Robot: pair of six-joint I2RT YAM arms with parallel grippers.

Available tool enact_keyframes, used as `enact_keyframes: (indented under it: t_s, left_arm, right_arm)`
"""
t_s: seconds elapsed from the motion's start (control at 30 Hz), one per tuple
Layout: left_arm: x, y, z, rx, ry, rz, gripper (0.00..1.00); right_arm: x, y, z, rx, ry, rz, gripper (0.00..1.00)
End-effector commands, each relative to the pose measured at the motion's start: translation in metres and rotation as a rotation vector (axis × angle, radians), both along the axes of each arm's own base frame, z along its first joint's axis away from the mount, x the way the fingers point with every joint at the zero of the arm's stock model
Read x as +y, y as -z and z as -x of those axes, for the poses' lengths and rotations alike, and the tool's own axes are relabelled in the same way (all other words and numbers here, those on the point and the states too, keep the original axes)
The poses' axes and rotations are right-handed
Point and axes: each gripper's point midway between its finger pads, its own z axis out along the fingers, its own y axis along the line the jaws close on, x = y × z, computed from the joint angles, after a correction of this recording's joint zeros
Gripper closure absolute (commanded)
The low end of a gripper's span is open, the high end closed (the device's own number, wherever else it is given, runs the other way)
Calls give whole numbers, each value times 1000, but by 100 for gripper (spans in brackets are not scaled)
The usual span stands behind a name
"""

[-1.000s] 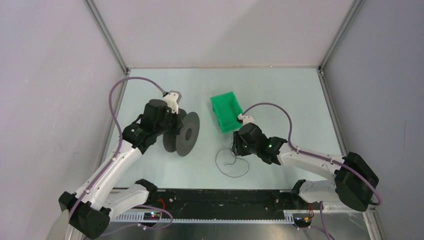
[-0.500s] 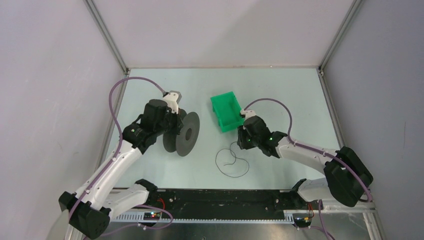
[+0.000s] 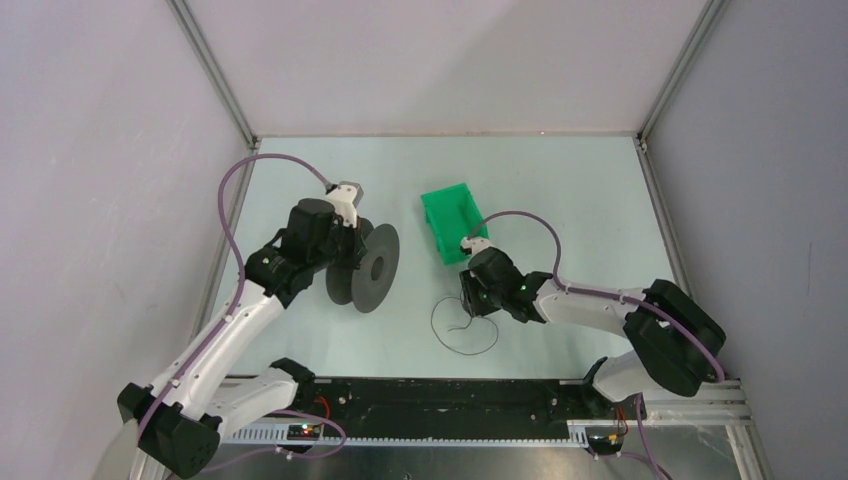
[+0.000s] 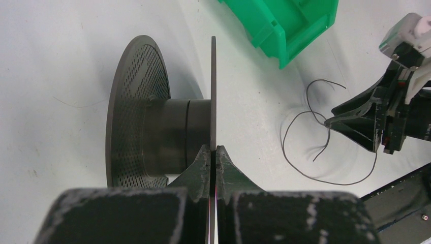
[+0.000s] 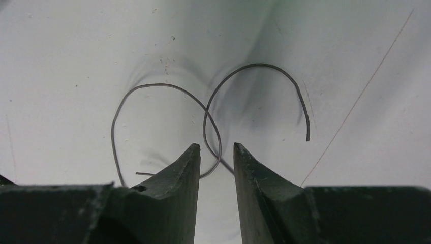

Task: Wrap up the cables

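The cable [image 3: 434,325] is a thin black wire lying in loose loops on the table, right of the spool. It also shows in the left wrist view [image 4: 330,182] and the right wrist view [image 5: 152,85]. My right gripper [image 3: 470,300] is low over the wire. It is open with a narrow gap [image 5: 216,147], and the point where the two loops cross lies between its fingertips. My left gripper [image 3: 362,260] is shut [image 4: 213,150] on the thin right flange of the dark grey spool [image 4: 167,134], which stands on its edge.
A green bin [image 3: 452,225] stands just behind the right gripper; it also shows in the left wrist view [image 4: 284,25]. The spool [image 3: 378,268] stands left of the wire. Grey walls close in the table on three sides.
My right gripper has moved down onto the wire's crossing point. The wire, the left arm and the spool have not moved.
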Motion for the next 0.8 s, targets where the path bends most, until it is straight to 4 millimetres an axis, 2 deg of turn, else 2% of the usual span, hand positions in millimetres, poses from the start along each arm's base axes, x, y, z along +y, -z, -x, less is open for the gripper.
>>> enact_keyframes:
  t_s: [0.0,0.27,0.33,0.4,0.43,0.47,0.63,0.7,0.77]
  left_arm:
    - [-3,-13,-6,-56,6,11,100]
    - [-4,-12,-5,-52,13,15,100]
    - [-4,-12,-5,-52,12,16,100]
    - [-4,-12,-5,-53,10,16,100]
    - [-4,-12,-5,-53,8,16,100]
    - [-3,-13,-5,-54,6,18,100]
    - [-8,-16,-1,-66,14,23,100]
    - [-8,-18,0,-80,8,11,100]
    - [-10,-22,4,-95,16,14,100]
  right_arm:
    - [6,3,-7,-9,-6,-3,66]
    - [1,13,-8,10,27,43,69]
    - [1,13,-8,13,29,46,74]
    - [2,11,-9,10,26,40,91]
    - [2,9,-8,9,26,38,95]
    - [2,5,-8,3,27,32,100]
    - [0,-22,-5,-27,39,-18,100]
    - [-4,-39,-3,-46,54,-46,100]
    - [-12,-65,-2,-81,93,-91,100]
